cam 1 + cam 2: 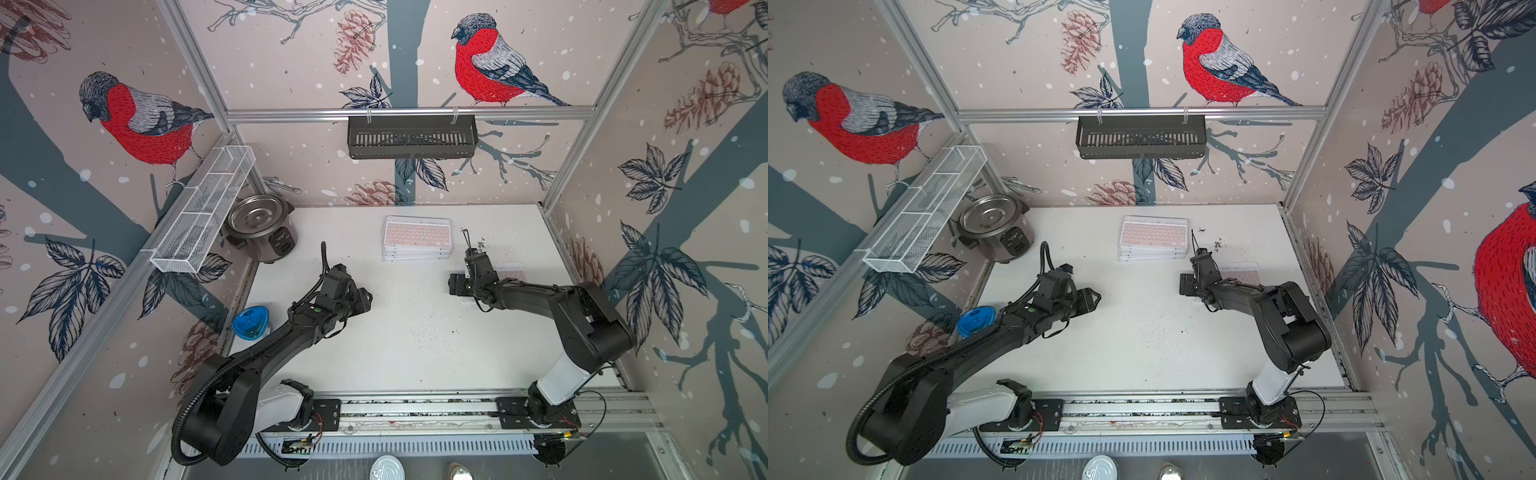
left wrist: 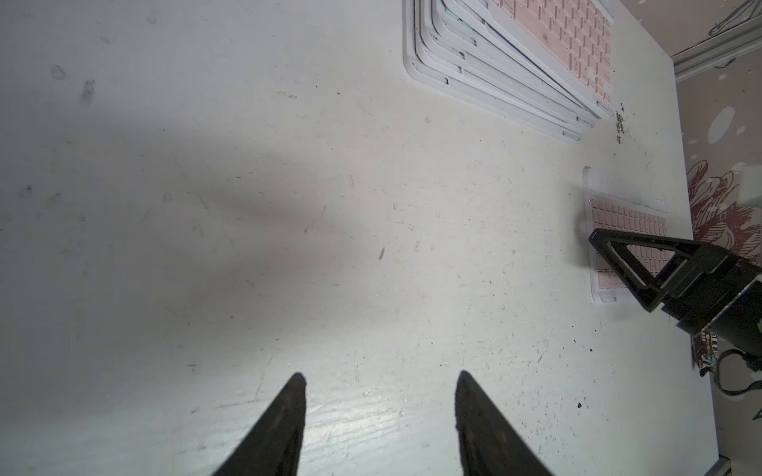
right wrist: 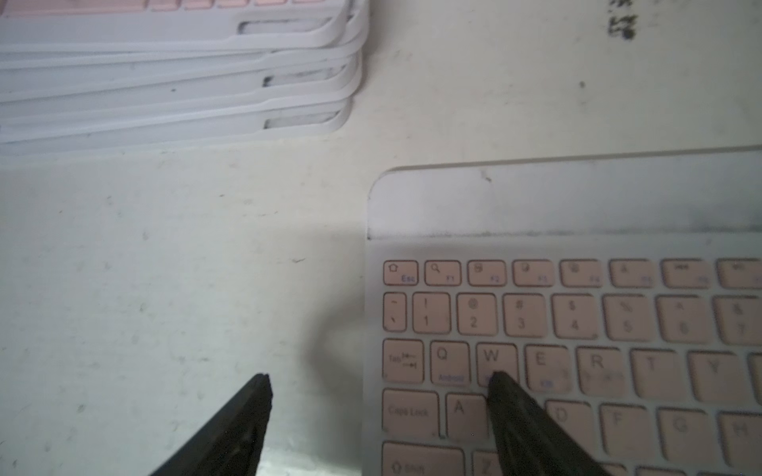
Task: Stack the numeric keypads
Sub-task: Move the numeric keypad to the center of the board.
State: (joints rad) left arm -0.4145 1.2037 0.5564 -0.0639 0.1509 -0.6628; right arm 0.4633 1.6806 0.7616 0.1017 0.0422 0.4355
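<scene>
A stack of keyboards (image 1: 417, 237) (image 1: 1152, 237) with a pink-keyed one on top lies at the back middle of the white table; it also shows in the wrist views (image 2: 515, 62) (image 3: 165, 70). One pink-keyed keyboard (image 1: 509, 270) (image 1: 1241, 270) (image 2: 618, 214) (image 3: 577, 329) lies flat to its right. My right gripper (image 1: 471, 245) (image 1: 1198, 245) (image 3: 379, 377) is open and straddles that keyboard's left edge, one finger over the keys, the other over bare table. My left gripper (image 1: 368, 297) (image 1: 1096, 297) (image 2: 379, 379) hovers open over bare table at centre left, holding nothing.
A rice cooker (image 1: 259, 228) stands at the back left, a blue-lidded container (image 1: 250, 322) at the left edge. A white mesh basket (image 1: 203, 208) hangs on the left wall, a black basket (image 1: 411, 137) on the back rail. Dark crumbs (image 1: 482, 243) lie beside the stack.
</scene>
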